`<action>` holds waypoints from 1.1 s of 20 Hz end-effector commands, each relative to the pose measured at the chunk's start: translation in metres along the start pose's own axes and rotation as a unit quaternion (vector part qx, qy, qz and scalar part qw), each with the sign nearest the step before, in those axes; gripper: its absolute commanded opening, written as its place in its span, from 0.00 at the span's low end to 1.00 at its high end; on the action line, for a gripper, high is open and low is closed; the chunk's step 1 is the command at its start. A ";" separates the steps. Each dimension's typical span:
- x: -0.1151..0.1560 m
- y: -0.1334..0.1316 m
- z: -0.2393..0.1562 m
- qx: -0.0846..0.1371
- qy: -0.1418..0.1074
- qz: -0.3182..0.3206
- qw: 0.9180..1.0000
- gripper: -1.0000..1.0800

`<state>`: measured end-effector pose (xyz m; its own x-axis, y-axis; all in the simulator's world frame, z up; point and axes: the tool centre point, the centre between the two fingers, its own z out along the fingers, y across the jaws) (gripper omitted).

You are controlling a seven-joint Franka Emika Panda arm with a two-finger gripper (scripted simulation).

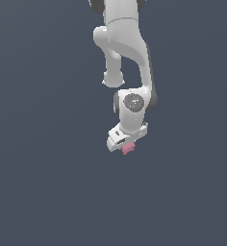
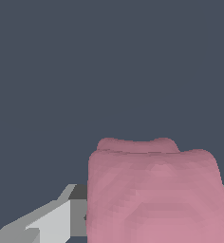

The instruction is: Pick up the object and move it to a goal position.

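Observation:
The object is a small pink lumpy block [image 1: 128, 148]. In the exterior view it sits right under the white gripper [image 1: 126, 146], between the fingers, and only its lower part shows. In the wrist view the block [image 2: 154, 190] fills much of the picture close to the camera, with a grey-white finger [image 2: 52, 220] beside it. The gripper is shut on the block. The white arm hangs down from the top of the exterior view with the hand tilted. No goal marker shows in either view.
A plain dark grey-blue background [image 1: 43, 144] surrounds the arm on all sides in both views. No other objects, edges or containers show.

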<state>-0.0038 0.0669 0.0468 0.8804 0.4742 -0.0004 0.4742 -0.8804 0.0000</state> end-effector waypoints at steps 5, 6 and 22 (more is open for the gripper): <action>-0.003 -0.023 -0.024 0.000 0.000 0.000 1.000 0.00; -0.003 -0.029 -0.030 0.000 0.000 0.000 1.000 0.00; -0.013 -0.131 -0.136 -0.001 0.000 -0.001 1.000 0.00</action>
<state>-0.0730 0.1699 0.1755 0.8793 0.4763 0.0006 0.4763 -0.8793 0.0018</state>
